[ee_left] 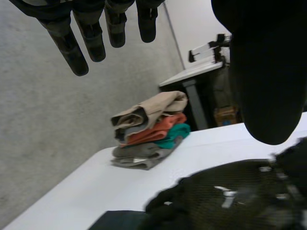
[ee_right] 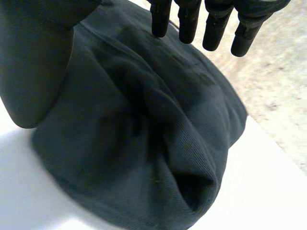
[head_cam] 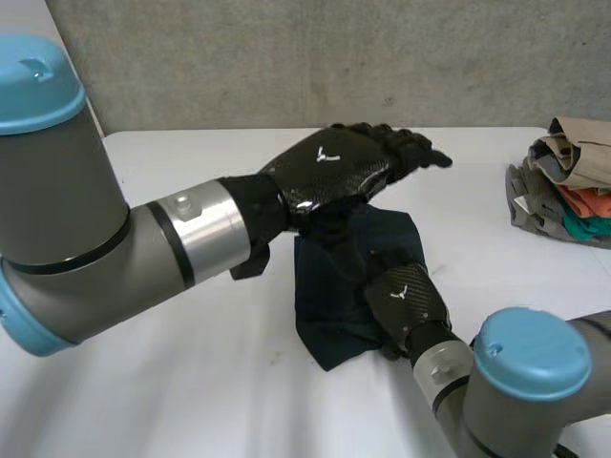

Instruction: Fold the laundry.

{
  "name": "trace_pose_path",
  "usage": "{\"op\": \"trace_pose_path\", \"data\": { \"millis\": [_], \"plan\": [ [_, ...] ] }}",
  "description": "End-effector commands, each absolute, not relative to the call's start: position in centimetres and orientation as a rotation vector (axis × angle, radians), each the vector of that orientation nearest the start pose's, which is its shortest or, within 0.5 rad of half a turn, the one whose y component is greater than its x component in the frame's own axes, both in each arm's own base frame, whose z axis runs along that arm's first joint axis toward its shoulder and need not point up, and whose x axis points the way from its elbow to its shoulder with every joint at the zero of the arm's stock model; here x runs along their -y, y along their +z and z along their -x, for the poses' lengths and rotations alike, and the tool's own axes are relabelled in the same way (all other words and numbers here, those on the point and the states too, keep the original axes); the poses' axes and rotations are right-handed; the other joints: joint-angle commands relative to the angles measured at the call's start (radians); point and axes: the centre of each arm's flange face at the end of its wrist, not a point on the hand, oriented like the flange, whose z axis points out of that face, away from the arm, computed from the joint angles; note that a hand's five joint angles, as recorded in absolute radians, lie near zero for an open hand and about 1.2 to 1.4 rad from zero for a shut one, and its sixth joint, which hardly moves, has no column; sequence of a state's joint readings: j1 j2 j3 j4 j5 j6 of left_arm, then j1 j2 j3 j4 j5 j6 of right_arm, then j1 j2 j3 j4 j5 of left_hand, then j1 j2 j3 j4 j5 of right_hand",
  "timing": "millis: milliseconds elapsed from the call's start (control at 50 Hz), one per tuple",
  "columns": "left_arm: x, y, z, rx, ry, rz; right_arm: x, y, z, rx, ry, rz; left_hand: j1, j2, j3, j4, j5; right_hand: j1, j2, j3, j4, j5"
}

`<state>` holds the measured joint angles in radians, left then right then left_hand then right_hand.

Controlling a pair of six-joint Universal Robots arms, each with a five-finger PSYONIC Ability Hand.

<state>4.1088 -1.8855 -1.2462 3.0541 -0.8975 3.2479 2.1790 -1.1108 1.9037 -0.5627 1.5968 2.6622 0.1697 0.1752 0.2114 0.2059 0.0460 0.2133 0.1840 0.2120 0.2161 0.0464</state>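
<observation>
hovering l hand (head_cam: 329, 162) over dark cloth (head_cam: 329, 286), fingers (ee_left: 79, 55) released; resting r hand (head_cam: 406, 296) on its 5 o'clock edge, fingers straight. could bunch cloth if pushed across desk (head_cam: 191, 382) ungripped.

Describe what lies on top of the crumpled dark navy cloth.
The black right hand rests on the crumpled dark navy cloth, fingers straight; the black left hand hangs above. Cloth beneath them is hidden.

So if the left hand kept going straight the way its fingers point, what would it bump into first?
Probably the stack of folded clothes: the left hand aims its straight fingers that way. It hangs above the table, though, so it might pass over the stack and reach the grey wall.
</observation>
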Motion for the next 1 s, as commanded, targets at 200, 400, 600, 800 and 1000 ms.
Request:
{"op": "trace_pose_path", "data": {
  "millis": [200, 400, 600, 800, 1000],
  "plan": [
    [18.1, 29.0, 35.2, 1.472, 1.408, 1.142, 24.7, 10.5, -32.2, -1.983, -2.126, 1.15, 0.009, 0.003, -0.033, -0.028, -0.042, -0.039, -0.009, -0.038, -0.042, -0.046],
    [17.9, 30.0, 35.1, 1.448, 1.439, 1.141, 28.0, 13.9, -33.1, -1.846, -2.254, 1.065, 0.006, 0.0, -0.036, -0.031, -0.045, 1.183, 1.212, 1.184, 1.18, 1.175],
    [18.3, 32.4, 34.9, 1.412, 1.54, 1.118, 35.1, 26.4, -30.4, -1.524, -2.591, 0.856, 0.005, -0.001, -0.037, -0.031, -0.046, 1.183, 1.212, 1.184, 1.18, 1.175],
    [18.5, 34.6, 34.9, 1.375, 1.58, 1.028, 43.7, 35.9, -18.9, -1.494, -2.754, 0.602, 0.006, 0.0, -0.036, -0.031, -0.045, 1.183, 1.212, 1.184, 1.18, 1.175],
    [18.7, 34.2, 35.0, 1.376, 1.569, 1.007, 51.1, 31.1, -4.5, -1.694, -2.672, 0.575, 0.009, 0.003, -0.033, -0.028, -0.042, 1.183, 1.212, 1.184, 1.18, 1.175]
  ]
}}
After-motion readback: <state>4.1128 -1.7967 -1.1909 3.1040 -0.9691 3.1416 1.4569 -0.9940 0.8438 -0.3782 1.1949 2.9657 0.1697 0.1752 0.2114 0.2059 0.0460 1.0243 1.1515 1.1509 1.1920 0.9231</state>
